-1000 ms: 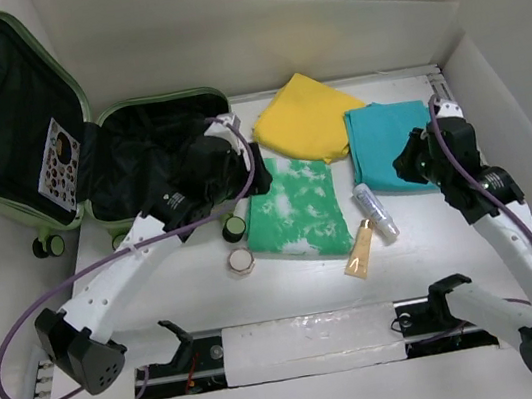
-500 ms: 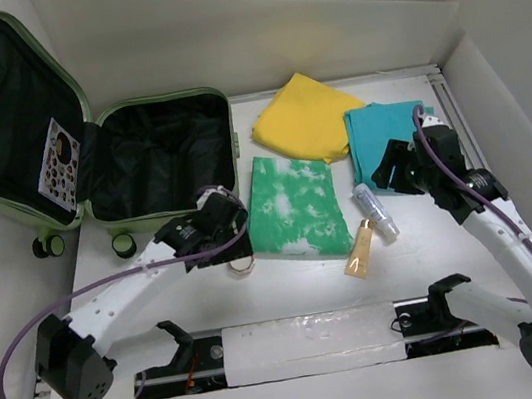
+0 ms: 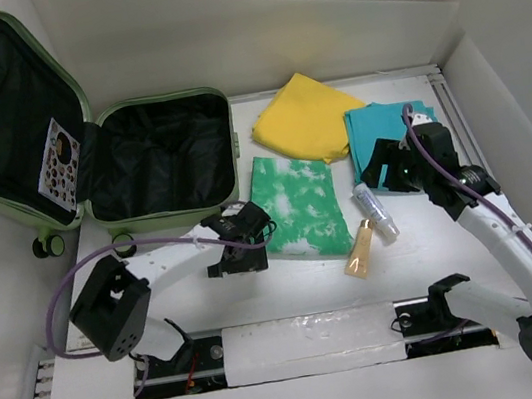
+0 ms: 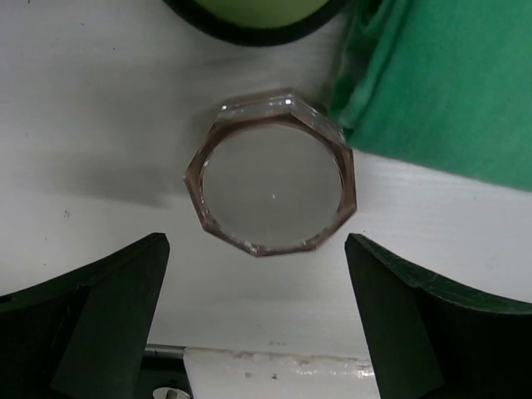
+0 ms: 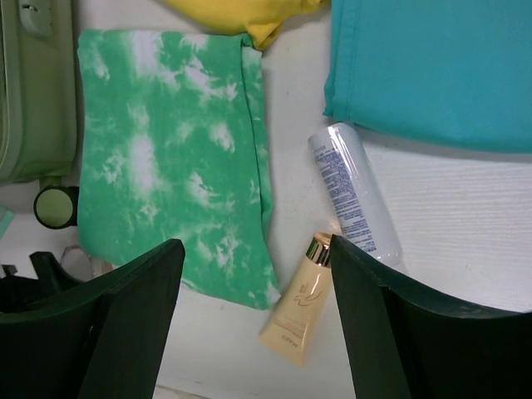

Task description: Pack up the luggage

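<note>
Pale green hard-shell suitcase (image 3: pixel 163 219) lay wide open at the far-left corner of my table. Its base sat flat, the black-lined well facing up. The lid, also lined in black, tilted back to the left. Small green-and-black wheels (image 3: pixel 47 245) showed along its near side.

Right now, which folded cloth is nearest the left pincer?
The green-and-white mottled cloth, right beside the left pincer; the yellow cloth and teal cloth lie farther back.
</note>
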